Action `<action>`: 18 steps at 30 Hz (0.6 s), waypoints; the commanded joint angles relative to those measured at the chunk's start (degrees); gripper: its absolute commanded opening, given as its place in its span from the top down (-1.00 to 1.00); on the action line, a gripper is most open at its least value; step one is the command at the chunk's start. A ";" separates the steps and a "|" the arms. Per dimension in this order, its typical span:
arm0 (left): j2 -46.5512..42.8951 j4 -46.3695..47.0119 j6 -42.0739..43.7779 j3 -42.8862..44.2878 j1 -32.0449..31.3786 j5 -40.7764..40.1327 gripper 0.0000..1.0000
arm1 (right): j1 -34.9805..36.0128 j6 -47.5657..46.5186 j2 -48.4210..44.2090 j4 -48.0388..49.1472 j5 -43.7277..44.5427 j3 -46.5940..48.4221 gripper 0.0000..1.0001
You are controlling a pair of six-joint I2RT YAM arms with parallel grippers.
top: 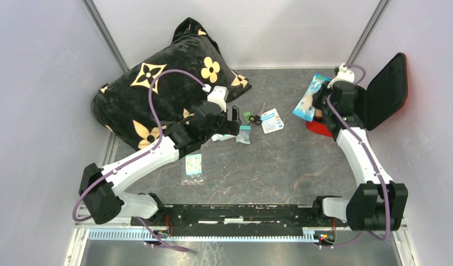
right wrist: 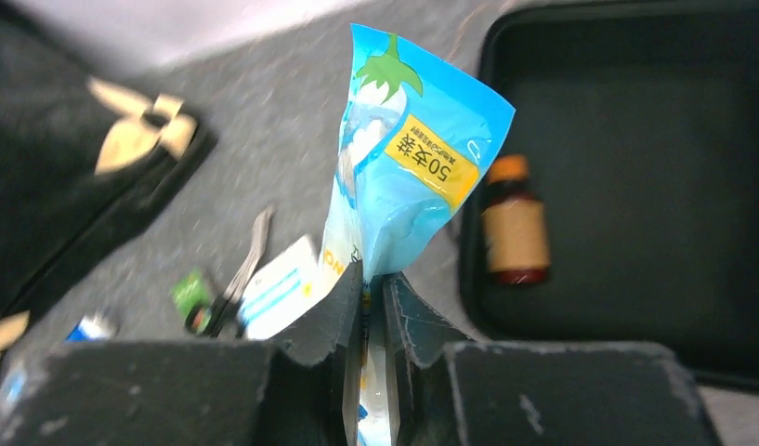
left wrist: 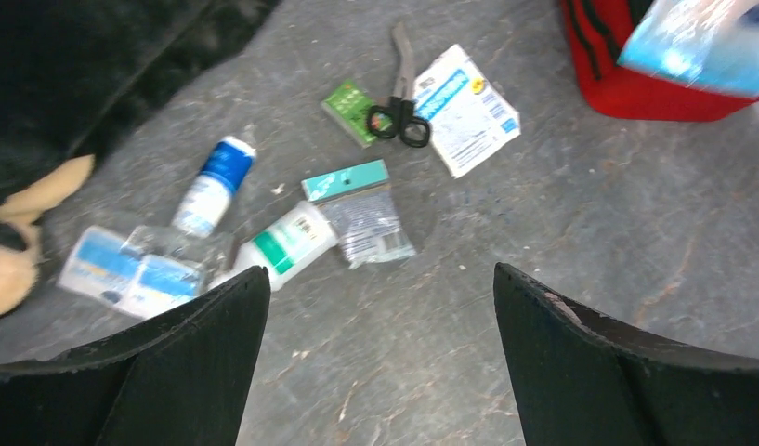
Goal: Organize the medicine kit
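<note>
The medicine kit, a red case, lies open at the right with its black-lined lid raised. A brown bottle lies in its black lining. My right gripper is shut on a light blue packet and holds it above the case's left edge; it also shows in the top view. My left gripper is open and empty, above the table just short of a green-and-white bottle, a clear bag with a teal header and a blue-and-white bottle.
Black-handled scissors, a green packet and a white-and-blue packet lie mid-table. Blister packs lie by the black flowered pillow at back left. A small sachet lies nearer the arm bases.
</note>
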 commanded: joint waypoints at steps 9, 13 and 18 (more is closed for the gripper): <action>-5.61 -6.19 4.33 -1.31 0.19 -7.44 -0.94 | -8.13 -17.09 19.51 -22.41 18.79 29.28 0.67; -4.97 -6.31 4.49 -1.09 0.26 -7.29 -0.95 | -10.85 -20.77 26.90 -27.22 16.07 35.40 0.67; -3.50 -7.16 4.52 -0.61 0.28 -8.35 -0.95 | -12.59 -24.78 36.70 -31.80 14.36 43.23 0.65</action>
